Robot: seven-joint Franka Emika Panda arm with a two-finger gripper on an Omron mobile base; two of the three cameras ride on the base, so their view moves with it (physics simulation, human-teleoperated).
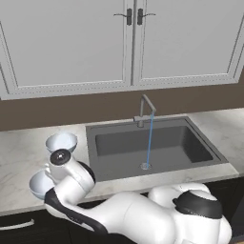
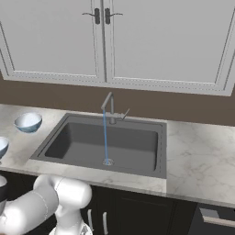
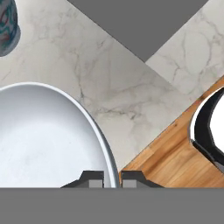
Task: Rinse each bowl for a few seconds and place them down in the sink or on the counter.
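Observation:
Two pale blue bowls are left of the sink [image 1: 152, 147]. The far bowl [image 1: 61, 141] [image 2: 28, 121] rests on the counter [image 1: 19, 157]. The near bowl [image 1: 39, 185] [image 2: 2, 146] is at the counter's front edge, partly covered by my arm. In the hand view my gripper [image 3: 112, 179] is shut on the rim of this near bowl [image 3: 43, 135], one fingertip [image 3: 92, 179] inside and the other outside. Whether the bowl is lifted off the counter I cannot tell. A thin blue stream of water runs from the faucet [image 1: 145, 108] [image 2: 109, 105] down to the drain.
Closed white wall cabinets [image 1: 128, 43] hang above the sink [image 2: 110, 142]. The counter [image 2: 202, 160] continues to the right of the basin. In the hand view a dark patterned object [image 3: 6, 26] sits at the top left, and wooden floor [image 3: 166, 162] shows beyond the counter edge.

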